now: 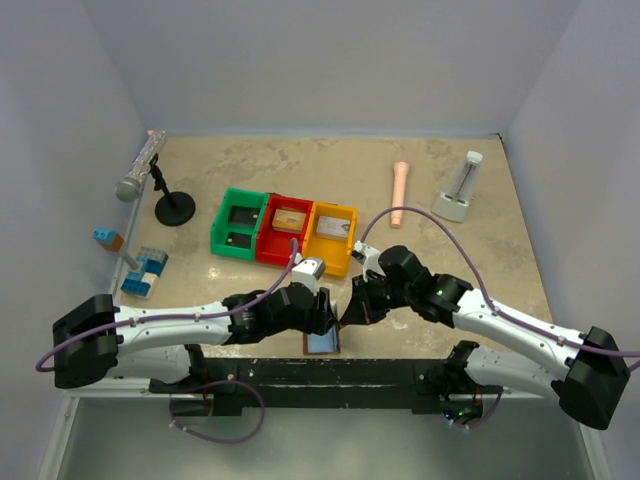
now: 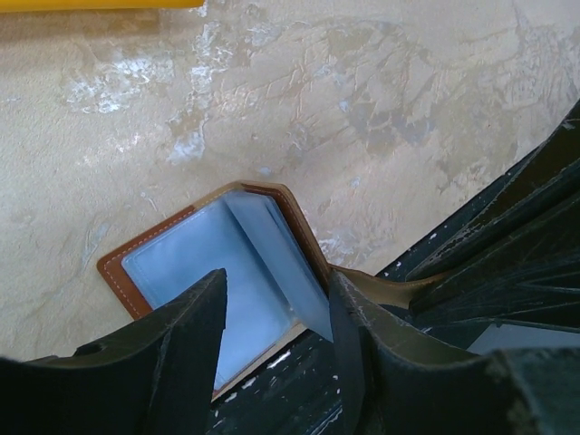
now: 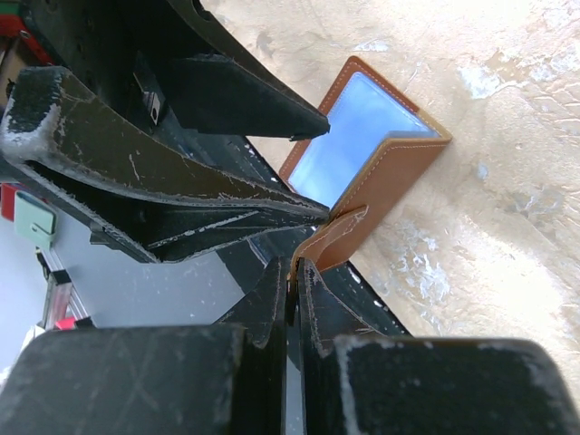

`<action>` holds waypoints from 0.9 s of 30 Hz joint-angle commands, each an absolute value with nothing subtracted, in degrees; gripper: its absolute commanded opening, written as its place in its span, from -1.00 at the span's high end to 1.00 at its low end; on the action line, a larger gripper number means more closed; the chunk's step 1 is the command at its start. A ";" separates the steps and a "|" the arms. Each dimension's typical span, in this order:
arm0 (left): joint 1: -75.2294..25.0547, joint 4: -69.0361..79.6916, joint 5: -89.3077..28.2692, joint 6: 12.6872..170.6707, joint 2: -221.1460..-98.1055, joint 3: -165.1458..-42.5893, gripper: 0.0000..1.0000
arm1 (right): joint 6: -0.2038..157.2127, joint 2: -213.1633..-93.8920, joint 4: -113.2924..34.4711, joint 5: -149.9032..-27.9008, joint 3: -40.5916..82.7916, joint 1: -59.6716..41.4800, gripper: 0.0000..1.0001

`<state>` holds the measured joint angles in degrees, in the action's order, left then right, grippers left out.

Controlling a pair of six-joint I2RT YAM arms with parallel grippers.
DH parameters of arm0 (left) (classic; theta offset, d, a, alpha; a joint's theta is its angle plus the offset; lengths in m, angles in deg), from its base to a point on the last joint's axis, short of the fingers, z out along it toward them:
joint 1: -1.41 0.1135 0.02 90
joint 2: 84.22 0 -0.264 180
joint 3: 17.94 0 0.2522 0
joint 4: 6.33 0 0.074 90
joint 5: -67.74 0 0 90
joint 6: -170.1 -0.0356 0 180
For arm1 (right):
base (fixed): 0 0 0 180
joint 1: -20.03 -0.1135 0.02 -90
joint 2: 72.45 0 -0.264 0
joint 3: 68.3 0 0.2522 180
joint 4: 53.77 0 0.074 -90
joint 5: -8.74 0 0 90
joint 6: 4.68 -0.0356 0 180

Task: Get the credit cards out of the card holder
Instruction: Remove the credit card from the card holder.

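Observation:
The brown card holder (image 1: 323, 343) lies open at the table's near edge, its pale blue inside (image 2: 195, 263) facing up. My left gripper (image 2: 276, 317) is open over it, one finger on either side of a raised blue inner flap (image 2: 281, 263), and gaps show beside that flap. My right gripper (image 3: 294, 272) is shut on the holder's brown outer cover (image 3: 340, 237) and lifts that side. The open half (image 3: 358, 127) rests on the table. In the top view the left gripper (image 1: 327, 318) and right gripper (image 1: 348, 313) nearly touch. The credit cards are hidden.
Green (image 1: 238, 222), red (image 1: 285, 228) and yellow (image 1: 333, 236) bins stand in a row just beyond the grippers, with flat pieces inside. A microphone stand (image 1: 172, 205) and blue blocks (image 1: 145, 272) are at the left. A pink tube (image 1: 400, 194) and a white stand (image 1: 458, 190) are at the back right.

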<state>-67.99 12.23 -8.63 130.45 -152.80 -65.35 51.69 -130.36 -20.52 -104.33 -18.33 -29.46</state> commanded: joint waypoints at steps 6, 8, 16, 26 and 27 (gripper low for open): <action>-67.76 11.65 -6.44 132.13 -150.76 -64.49 -0.04 | 50.87 -129.31 -22.17 -104.64 -15.77 -29.89 1.00; -67.76 11.74 -5.65 132.66 -149.18 -63.52 -0.04 | 50.87 -129.14 -21.99 -104.47 -15.77 -29.89 1.00; -67.76 11.74 -2.84 133.98 -143.81 -60.35 -0.06 | 50.95 -128.78 -21.73 -104.02 -16.21 -29.89 1.00; -67.84 10.95 -6.17 132.48 -149.34 -63.69 -0.05 | 50.69 -128.78 -21.81 -104.20 -16.21 -29.89 1.00; -67.76 10.95 -6.26 132.31 -149.69 -64.04 -0.05 | 50.69 -128.61 -21.73 -104.20 -16.21 -29.98 1.00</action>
<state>-67.97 12.80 -5.50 133.03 -148.80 -60.87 51.21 -130.03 -20.52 -104.31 -18.31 -29.46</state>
